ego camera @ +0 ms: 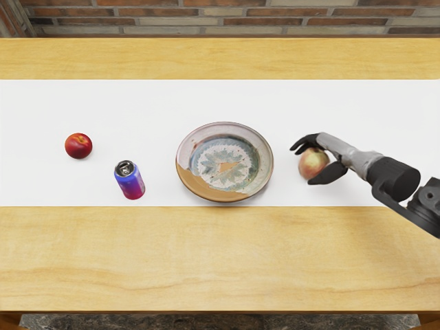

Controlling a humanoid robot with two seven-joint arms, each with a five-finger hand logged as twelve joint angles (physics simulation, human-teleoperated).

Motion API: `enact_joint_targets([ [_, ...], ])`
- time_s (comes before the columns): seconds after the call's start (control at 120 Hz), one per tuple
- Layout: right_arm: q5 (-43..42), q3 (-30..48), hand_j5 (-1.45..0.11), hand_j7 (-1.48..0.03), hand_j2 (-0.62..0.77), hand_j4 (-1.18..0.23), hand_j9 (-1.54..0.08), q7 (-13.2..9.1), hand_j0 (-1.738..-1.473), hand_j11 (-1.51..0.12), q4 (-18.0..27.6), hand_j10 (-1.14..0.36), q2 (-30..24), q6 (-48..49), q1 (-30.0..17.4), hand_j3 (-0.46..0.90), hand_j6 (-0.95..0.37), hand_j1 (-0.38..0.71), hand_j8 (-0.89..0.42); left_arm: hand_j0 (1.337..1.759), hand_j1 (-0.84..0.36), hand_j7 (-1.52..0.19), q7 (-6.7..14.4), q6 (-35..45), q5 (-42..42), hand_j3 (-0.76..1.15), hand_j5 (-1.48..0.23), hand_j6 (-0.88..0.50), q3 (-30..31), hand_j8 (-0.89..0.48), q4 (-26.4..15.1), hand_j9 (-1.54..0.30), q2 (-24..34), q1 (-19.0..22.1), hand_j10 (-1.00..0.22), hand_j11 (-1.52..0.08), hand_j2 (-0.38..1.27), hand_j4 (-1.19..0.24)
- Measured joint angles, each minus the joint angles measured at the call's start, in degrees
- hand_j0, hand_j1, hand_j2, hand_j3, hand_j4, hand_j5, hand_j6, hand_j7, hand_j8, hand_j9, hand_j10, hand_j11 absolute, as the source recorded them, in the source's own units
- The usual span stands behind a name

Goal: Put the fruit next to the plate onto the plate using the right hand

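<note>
The table (206, 254) carried a plate (196, 180) just to the left of the right hand (331, 154). That hand clasped the fruit (311, 165) beside the plate, with its fingers over the far side and its thumb on the near side. The fruit looked firm, smooth, light and easily bruised. It was round with no clear long axis, so a hold across its middle should serve.
</note>
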Motion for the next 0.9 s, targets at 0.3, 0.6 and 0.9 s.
enact_joint_targets([
  [0.3, 0.03, -0.51, -0.79, -0.83, 0.13, -0.66, -0.83, 0.10, -1.652, -0.85, -0.26, -0.21, -0.27, 0.16, 0.21, 0.00, -0.47, 0.23, -0.20, 1.658, 0.06, -0.32, 0.00, 0.00, 0.01, 0.00, -0.32, -0.24, -0.01, -0.24, 0.00, -0.32, 0.00, 0.00, -0.24, -0.32, 0.05, -0.24],
  [0.6, 1.17, -0.26, -1.03, -0.95, 0.17, -0.69, -1.03, 0.03, -1.651, -1.06, -0.35, -0.20, -0.66, 2.03, 1.41, 0.00, -0.43, 0.23, -0.11, 1.658, 0.06, -0.32, 0.00, 0.00, 0.01, 0.00, -0.32, -0.24, -0.01, -0.24, 0.00, -0.32, 0.00, 0.00, -0.24, -0.32, 0.05, -0.24],
  [0.9, 9.43, 4.53, -1.09, -0.98, 0.13, -0.70, -1.08, 0.06, -1.650, -1.12, -0.01, -0.22, -0.98, 12.31, 6.21, 0.00, -0.46, 0.18, -0.13, 1.658, 0.06, -0.32, 0.00, 0.00, 0.00, 0.00, -0.32, -0.24, -0.01, -0.24, 0.00, -0.32, 0.00, 0.00, -0.24, -0.32, 0.05, -0.24],
])
